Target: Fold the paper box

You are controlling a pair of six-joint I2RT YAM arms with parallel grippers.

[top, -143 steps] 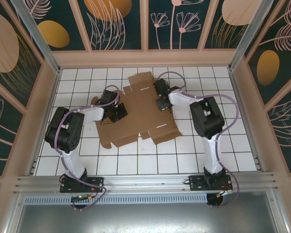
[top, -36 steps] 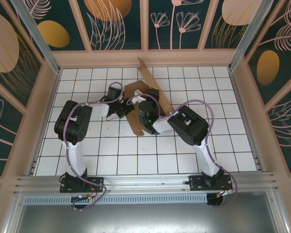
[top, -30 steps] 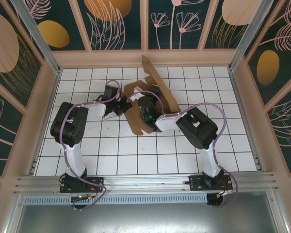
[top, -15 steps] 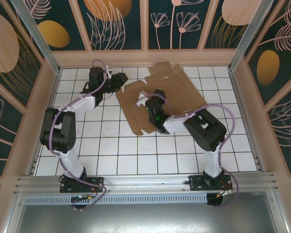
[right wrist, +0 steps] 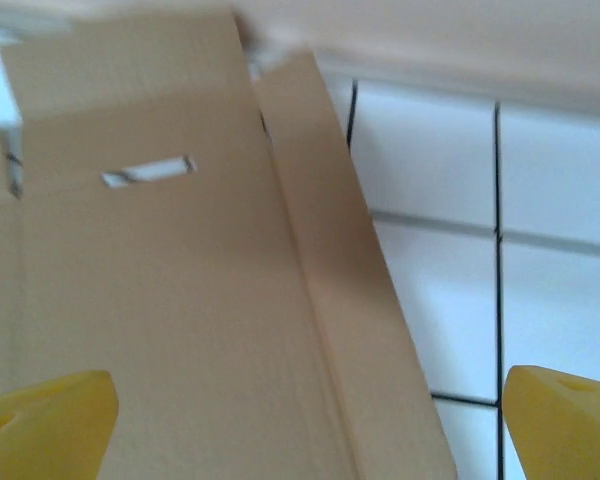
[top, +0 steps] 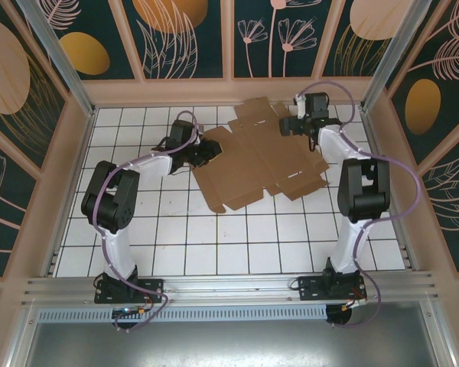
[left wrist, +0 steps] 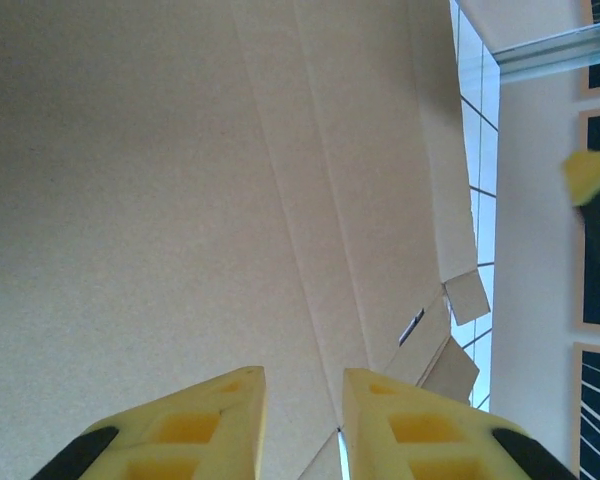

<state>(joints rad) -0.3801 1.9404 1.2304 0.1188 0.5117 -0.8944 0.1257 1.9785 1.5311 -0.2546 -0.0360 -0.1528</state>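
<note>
The paper box (top: 260,157) lies opened out as a flat brown cardboard sheet on the white-tiled counter (top: 214,245), in its far middle part, with one corner close to the back wall and its flaps and tabs spread to every side. In the left wrist view the paper box (left wrist: 160,200) takes up most of the picture, long creases run across it, and two small tabs (left wrist: 465,295) stick out at its edge over the tiles. In the right wrist view the paper box (right wrist: 160,300) shows a narrow cut slot (right wrist: 148,170) and a long side flap whose edge lies on the tiles of the counter (right wrist: 430,160). The left pincer (top: 205,153) sits at the sheet's left edge; seen from its own wrist, the left pincer (left wrist: 303,400) has its yellow fingers (left wrist: 180,430) drawn close with only a slim gap between them, and I cannot tell whether they nip the cardboard or merely stand over it. The right pincer (top: 288,126) is over the far right part of the sheet, near the back wall; from its own wrist the right pincer (right wrist: 300,385) is spread wide, its yellow fingers (right wrist: 40,420) at opposite corners of the picture and gripping nothing. Dark walls (top: 191,38) patterned with leaves and flowers, framed in pale wood, enclose the counter.
</note>
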